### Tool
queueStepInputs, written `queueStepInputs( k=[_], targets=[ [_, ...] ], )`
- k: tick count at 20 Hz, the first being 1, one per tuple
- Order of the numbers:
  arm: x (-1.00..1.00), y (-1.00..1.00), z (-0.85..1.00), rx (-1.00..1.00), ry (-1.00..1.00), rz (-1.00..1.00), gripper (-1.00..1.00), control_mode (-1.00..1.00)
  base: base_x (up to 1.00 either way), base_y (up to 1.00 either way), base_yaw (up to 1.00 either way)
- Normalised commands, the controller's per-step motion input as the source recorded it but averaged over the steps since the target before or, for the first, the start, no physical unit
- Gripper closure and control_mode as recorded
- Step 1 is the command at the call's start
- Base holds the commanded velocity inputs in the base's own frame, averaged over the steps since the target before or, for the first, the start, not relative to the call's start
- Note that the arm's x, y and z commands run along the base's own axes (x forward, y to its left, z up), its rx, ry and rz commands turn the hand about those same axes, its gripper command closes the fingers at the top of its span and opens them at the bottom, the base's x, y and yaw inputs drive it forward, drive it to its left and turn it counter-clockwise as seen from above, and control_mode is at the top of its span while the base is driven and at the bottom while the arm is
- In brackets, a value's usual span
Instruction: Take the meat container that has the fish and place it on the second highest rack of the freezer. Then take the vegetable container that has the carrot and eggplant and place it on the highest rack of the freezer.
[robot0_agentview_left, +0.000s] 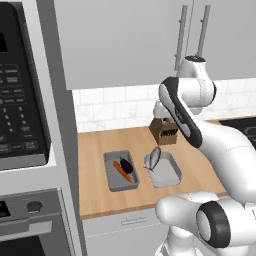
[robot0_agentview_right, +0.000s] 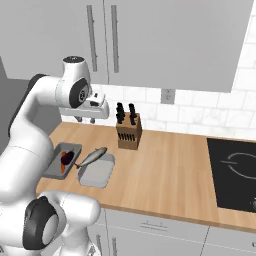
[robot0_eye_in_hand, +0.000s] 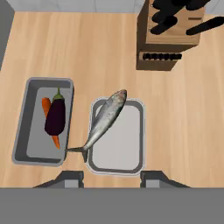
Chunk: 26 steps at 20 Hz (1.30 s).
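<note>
Hand view: the gripper (robot0_eye_in_hand: 111, 178) hangs above the wooden counter (robot0_eye_in_hand: 183, 118), fingers partly open and holding nothing. Directly ahead of the fingertips sits the pale meat container (robot0_eye_in_hand: 124, 144), its long axis pointing away from them. The fish (robot0_eye_in_hand: 104, 119) lies diagonally across its left rim, tail overhanging.

Open wooden counter (robot0_eye_in_hand: 183, 122) lies to the right of the meat container (robot0_eye_in_hand: 117, 135); the vegetable container (robot0_eye_in_hand: 42, 120) sits just beside it on the left with a narrow strip of wood between; the fish (robot0_eye_in_hand: 105, 118) slants over that near rim; the knife block (robot0_eye_in_hand: 168, 37) stands behind, apart.
</note>
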Motion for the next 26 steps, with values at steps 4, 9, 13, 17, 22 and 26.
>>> queueStepInputs(
  k=[4,9,13,17,22,26],
  targets=[
    [-0.11,0.08,-0.21,-0.02,0.00,0.00,-1.00,-1.00,0.00,0.00,0.00],
    [-0.04,-0.03,-0.88,0.00,0.11,0.15,-1.00,-1.00,0.00,0.00,0.00],
    [0.27,-0.23,-1.00,-0.02,0.06,0.69,-1.00,-1.00,0.00,0.00,0.00],
    [0.35,-0.19,-0.85,0.00,0.11,0.69,-1.00,-1.00,0.00,0.00,0.00],
    [0.09,-0.08,-0.66,0.00,0.12,0.68,-1.00,-1.00,0.00,0.00,0.00],
    [-0.30,-0.28,-0.36,0.00,0.00,0.61,-1.00,-1.00,0.00,0.00,0.00]
  ],
)
